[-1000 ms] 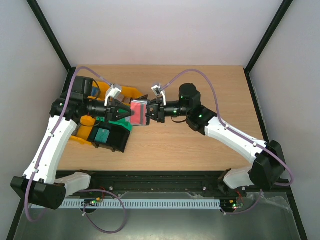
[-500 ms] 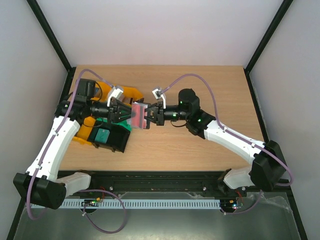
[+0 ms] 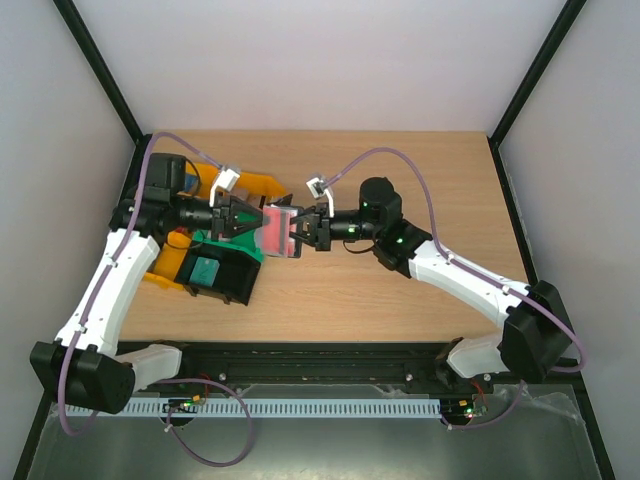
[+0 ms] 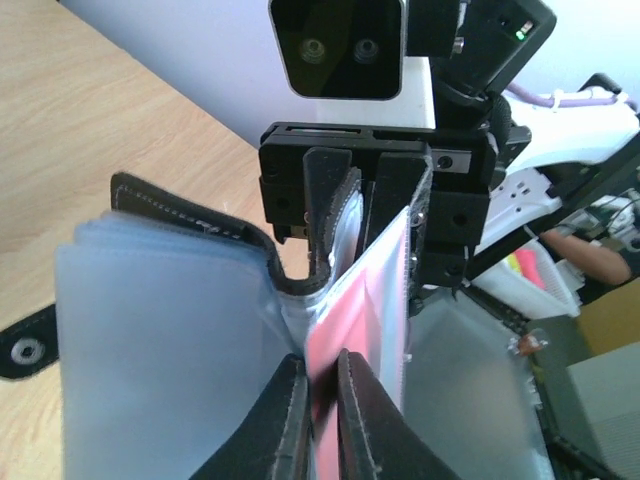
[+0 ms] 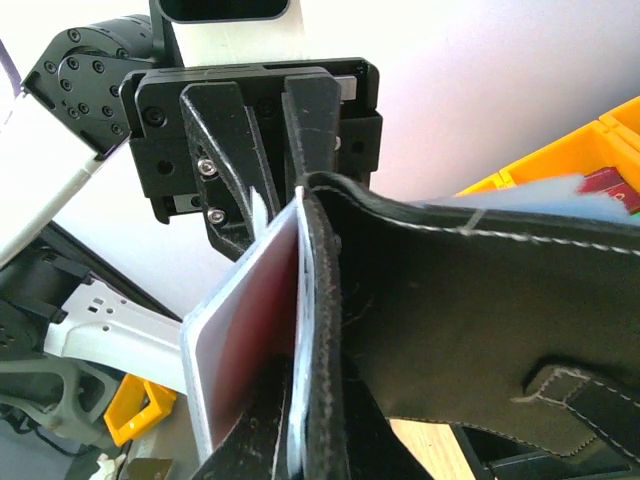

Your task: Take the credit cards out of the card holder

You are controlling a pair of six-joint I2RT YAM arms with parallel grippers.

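Mid-extraction: both arms meet in the air over the left-centre of the table. Your right tool is pressed together on the black flap edge of the card holder, holding it up with the clear pockets fanned open. Your left tool is pinching the clear pocket around one red credit card, fingers nearly closed on it. The card lies inside its pocket, and one end looks to be inside the holder, right at the right tool's fingers, so I'd call it still in, not free.

Done: holder opened, one clear pocket gripped.
Left: pull this card clear, set it down, repeat for the other pockets. They're cloudy, can't tell how many cards remain.

There's a red thing in the yellow tray; can't tell if it's a card.

Risk: your right tool may be clamping the card along with the flap
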